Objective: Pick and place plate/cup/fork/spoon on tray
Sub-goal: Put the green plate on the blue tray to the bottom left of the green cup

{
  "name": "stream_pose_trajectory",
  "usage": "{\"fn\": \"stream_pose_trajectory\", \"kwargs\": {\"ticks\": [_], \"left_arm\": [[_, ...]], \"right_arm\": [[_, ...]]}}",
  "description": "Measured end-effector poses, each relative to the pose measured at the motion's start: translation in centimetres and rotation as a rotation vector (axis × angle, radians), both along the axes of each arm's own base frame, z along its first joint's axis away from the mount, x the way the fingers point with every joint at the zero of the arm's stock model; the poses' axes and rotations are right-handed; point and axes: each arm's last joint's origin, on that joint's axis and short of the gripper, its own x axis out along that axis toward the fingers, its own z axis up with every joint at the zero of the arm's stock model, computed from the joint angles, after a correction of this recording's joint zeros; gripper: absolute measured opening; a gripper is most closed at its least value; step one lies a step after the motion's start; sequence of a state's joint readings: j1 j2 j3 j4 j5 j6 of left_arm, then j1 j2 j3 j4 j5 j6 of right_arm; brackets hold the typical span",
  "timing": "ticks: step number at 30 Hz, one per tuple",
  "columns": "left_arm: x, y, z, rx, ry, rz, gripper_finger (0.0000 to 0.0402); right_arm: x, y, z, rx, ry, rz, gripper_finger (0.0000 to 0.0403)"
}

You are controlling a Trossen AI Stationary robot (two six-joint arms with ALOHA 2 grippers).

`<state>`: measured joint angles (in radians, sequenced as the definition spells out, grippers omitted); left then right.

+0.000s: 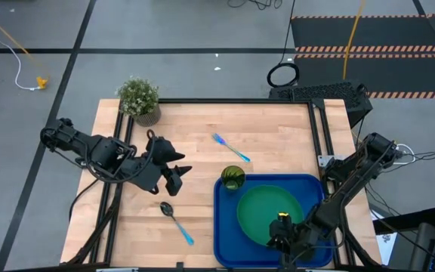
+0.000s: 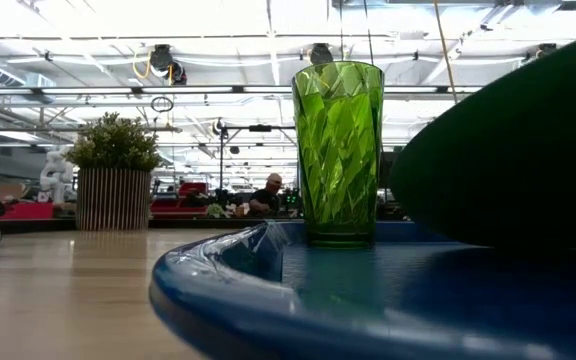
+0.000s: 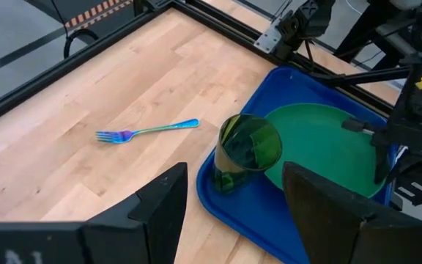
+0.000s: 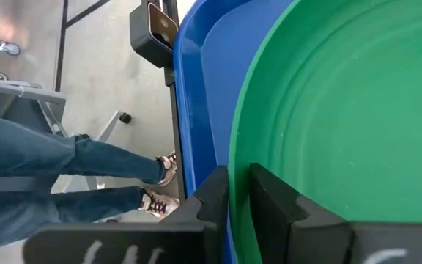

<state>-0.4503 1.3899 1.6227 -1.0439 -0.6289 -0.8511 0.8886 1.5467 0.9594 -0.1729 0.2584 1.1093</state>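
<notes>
The blue tray lies at the table's near right. The yellow-green cup stands upright in the tray's far left corner and shows in the low view. The dark-green plate is in the tray, tilted in the low view. My right gripper is shut on the plate's near edge. The light-blue fork lies on the table beyond the tray. The spoon lies left of the tray. My left gripper is open and empty above the table, left of the cup. My right gripper pinches the plate's rim at its near edge between its two fingers, one on the plate's upper face and one on its outer side. The fingers come from the table's near right side. The plate sits tilted over the tray.
A potted plant stands at the table's far left corner. A person's legs show on the floor beside the table's near edge. Bare wood lies between the fork and the spoon.
</notes>
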Motion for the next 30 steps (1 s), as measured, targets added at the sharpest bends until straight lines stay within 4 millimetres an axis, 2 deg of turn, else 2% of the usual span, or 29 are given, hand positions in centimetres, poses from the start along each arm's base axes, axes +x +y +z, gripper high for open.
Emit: {"fn": "stream_pose_trajectory", "kwargs": {"ticks": [6,12,24,30], "left_arm": [[0.0,0.0,0.0,-0.007,-0.003,0.005,0.0223],[0.0,0.0,0.0,-0.019,-0.007,0.014,0.0223],[-0.1,-0.1,0.0,-0.035,-0.013,0.021,0.0223],[-0.1,-0.1,0.0,-0.036,-0.013,0.022,0.0223]], "right_arm": [[-0.4,-0.6,-1.4,-0.022,-0.003,0.015,0.0036],[-0.2,-0.8,-1.7,-0.057,-0.049,0.07,0.0042],[0.5,-1.4,-1.7,-0.071,-0.054,0.054,0.0124],[0.6,-1.5,-1.7,-0.051,-0.041,0.027,0.014]]}}
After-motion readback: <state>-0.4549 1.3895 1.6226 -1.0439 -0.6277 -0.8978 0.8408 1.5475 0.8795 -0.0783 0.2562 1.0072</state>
